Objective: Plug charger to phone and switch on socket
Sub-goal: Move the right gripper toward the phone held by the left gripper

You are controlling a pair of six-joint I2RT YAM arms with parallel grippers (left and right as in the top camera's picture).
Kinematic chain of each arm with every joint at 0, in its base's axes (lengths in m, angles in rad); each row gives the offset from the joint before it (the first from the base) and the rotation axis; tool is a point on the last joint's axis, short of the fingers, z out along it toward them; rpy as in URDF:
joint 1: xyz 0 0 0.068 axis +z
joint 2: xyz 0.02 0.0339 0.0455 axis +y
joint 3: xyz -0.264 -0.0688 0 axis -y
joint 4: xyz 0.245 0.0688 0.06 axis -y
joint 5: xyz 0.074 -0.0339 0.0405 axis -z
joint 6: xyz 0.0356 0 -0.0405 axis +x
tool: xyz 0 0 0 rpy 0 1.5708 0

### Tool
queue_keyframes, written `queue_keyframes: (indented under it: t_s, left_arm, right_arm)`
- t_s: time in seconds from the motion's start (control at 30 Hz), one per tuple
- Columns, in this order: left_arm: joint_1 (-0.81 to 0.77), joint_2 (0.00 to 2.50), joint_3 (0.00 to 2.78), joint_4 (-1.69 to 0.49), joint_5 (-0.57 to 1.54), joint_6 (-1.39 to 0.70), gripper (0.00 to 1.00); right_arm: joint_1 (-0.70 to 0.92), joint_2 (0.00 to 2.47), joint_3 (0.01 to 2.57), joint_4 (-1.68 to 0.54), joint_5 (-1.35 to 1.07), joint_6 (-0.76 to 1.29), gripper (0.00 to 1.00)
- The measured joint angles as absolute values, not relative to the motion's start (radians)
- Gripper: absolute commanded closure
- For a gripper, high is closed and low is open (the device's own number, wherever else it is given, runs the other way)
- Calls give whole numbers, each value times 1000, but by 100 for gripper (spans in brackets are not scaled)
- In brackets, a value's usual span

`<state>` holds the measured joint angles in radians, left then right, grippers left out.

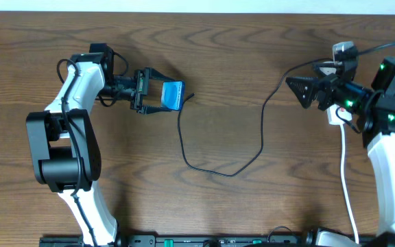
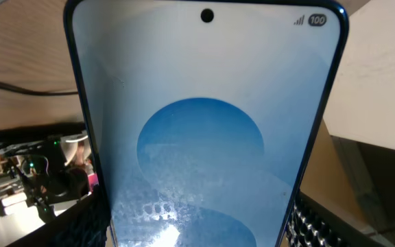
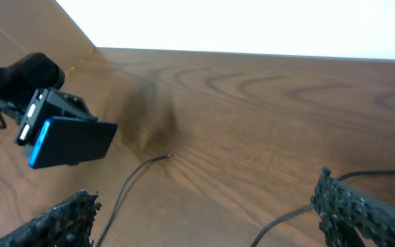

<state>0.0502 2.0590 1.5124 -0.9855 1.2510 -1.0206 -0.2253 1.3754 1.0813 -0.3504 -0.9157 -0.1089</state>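
Observation:
My left gripper is shut on the phone and holds it by its edges above the table at the upper left. The bright blue screen with a darker oval fills the left wrist view. The phone also shows in the right wrist view. The charger's thin black cable loops across the table. Its free plug tip lies on the wood just right of the phone, not plugged in. My right gripper is open and empty at the upper right, above the cable. The socket is mostly hidden under the right arm.
A thicker white cord runs from under the right arm down to the front edge. The wooden table meets a white wall at the back. The black arm bases stand at the front left and front right.

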Motion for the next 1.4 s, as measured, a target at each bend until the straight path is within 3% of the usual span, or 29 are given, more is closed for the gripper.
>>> queue_keyframes:
  t_s: [0.77, 1.3, 1.4]
  left_arm:
    - [50, 2059, 1512, -850, 1185, -1120, 60]
    - [50, 2059, 1512, -840, 759, -1208, 60]
    - [50, 2059, 1512, -840, 705, -1208, 60]
  right_arm:
    - [-110, 1602, 1381, -514, -957, -106, 1]
    - [-25, 1665, 1381, -535, -918, -37, 1]
    - [5, 1687, 1381, -485, -916, 26, 29]
